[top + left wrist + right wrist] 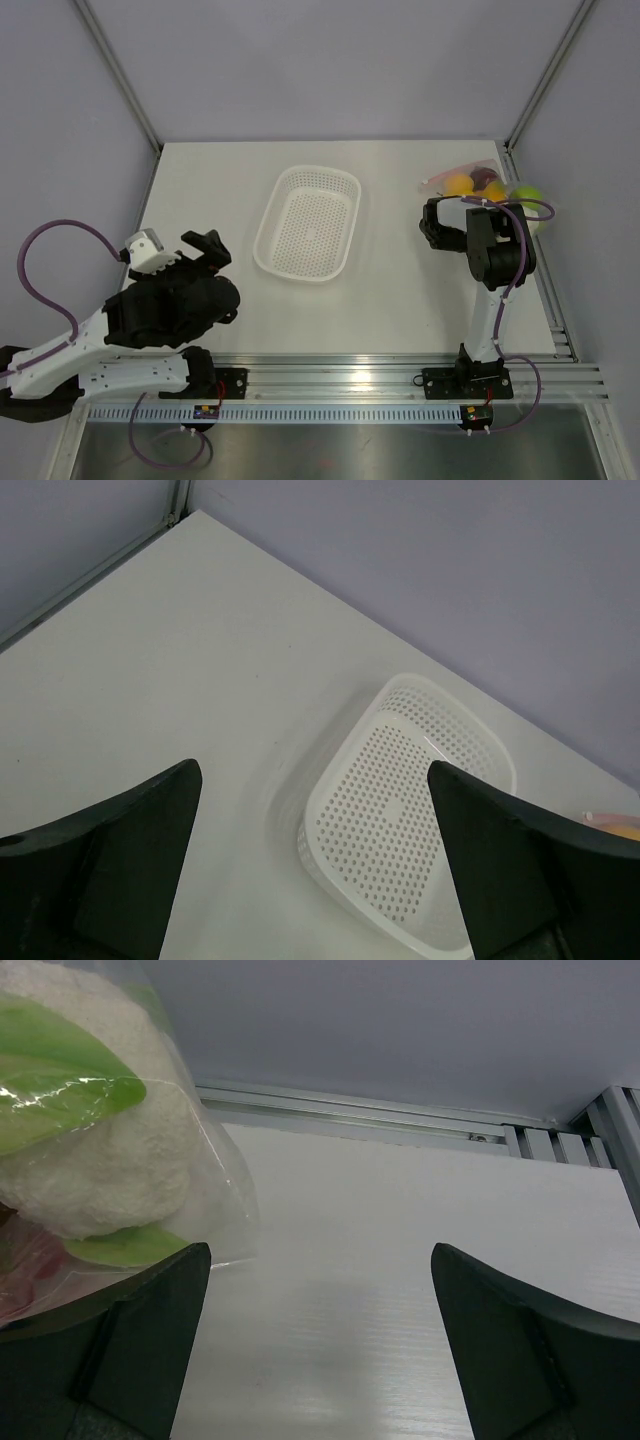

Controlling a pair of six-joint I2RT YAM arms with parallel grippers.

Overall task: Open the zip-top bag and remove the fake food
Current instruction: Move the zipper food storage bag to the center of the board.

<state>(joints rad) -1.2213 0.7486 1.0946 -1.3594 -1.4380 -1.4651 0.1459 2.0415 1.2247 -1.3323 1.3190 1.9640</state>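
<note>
The zip-top bag [482,184] lies at the table's far right, clear and crinkly, with a pinkish strip along its left end. Inside it, fake food shows: a yellow-orange piece [459,184], a dark red piece [488,177] and a green piece [528,193]. My right gripper [438,222] hovers just in front of the bag. In the right wrist view the gripper [320,1252] is open over bare table, with the bag [205,1175] and a white-and-green leafy piece [90,1155] at its left. My left gripper [205,250] stands open at the near left, holding nothing.
A white perforated basket [340,184] sits in the middle of the table; the left wrist view shows the basket [345,780] ahead between the open left gripper [313,768] fingers. Metal rails run along the table's right and near edges.
</note>
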